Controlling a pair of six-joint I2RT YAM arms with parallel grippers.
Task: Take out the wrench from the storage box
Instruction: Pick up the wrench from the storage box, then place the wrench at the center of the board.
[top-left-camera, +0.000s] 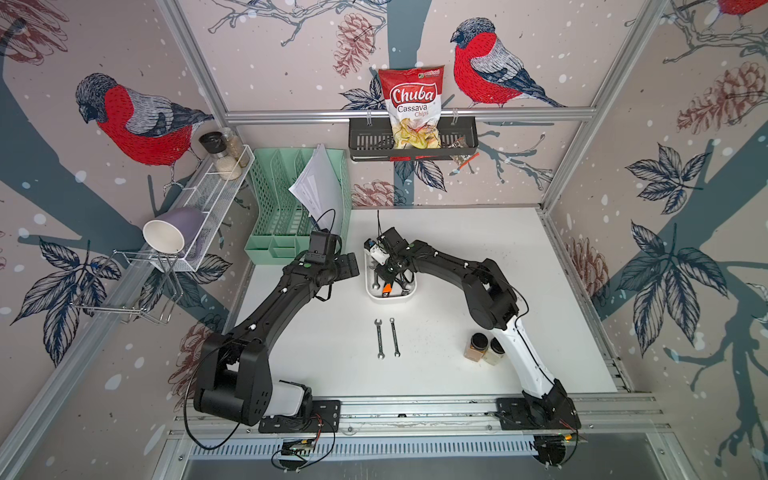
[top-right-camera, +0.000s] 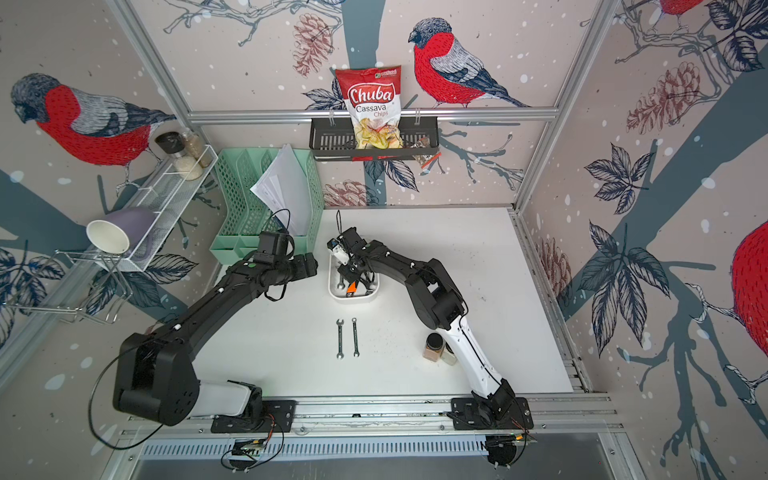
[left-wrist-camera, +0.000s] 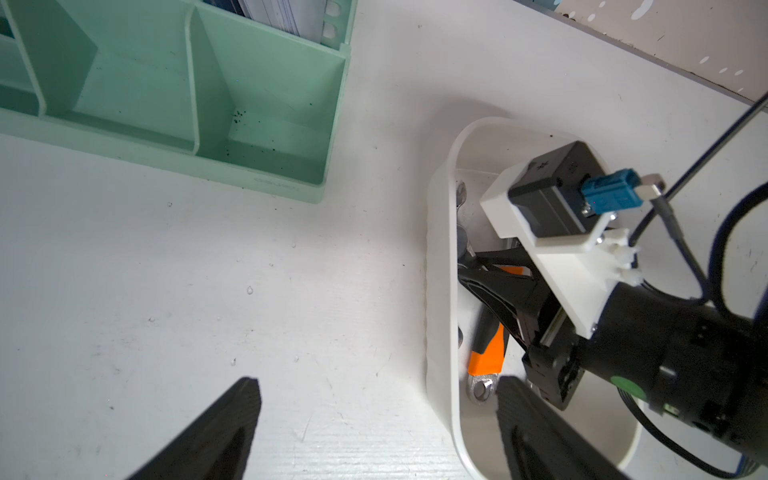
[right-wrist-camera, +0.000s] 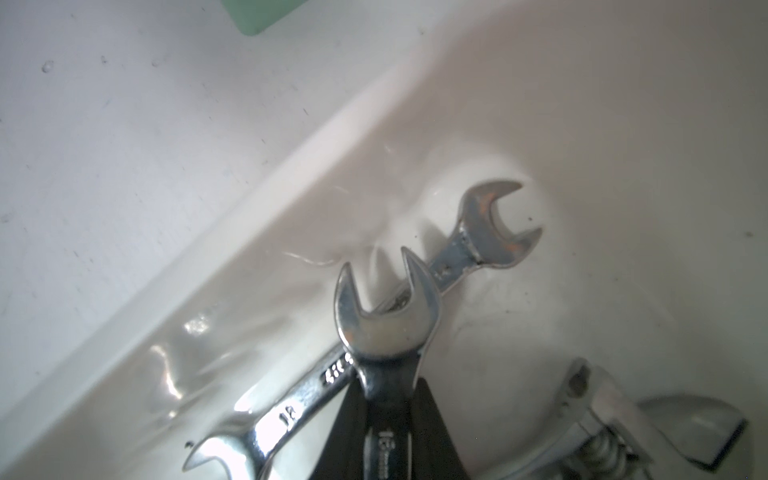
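Note:
The white storage box sits mid-table in both top views. My right gripper reaches down into it and is shut on the shaft of a silver open-end wrench, whose head sticks out past the fingers. A second silver wrench lies under it on the box floor. An orange-handled adjustable wrench also lies in the box. My left gripper is open just left of the box, its fingers well above the table and holding nothing.
Two silver wrenches lie side by side on the table in front of the box. Two spice jars stand by the right arm. A mint-green organizer stands behind the left gripper. A black wall basket holds a chips bag.

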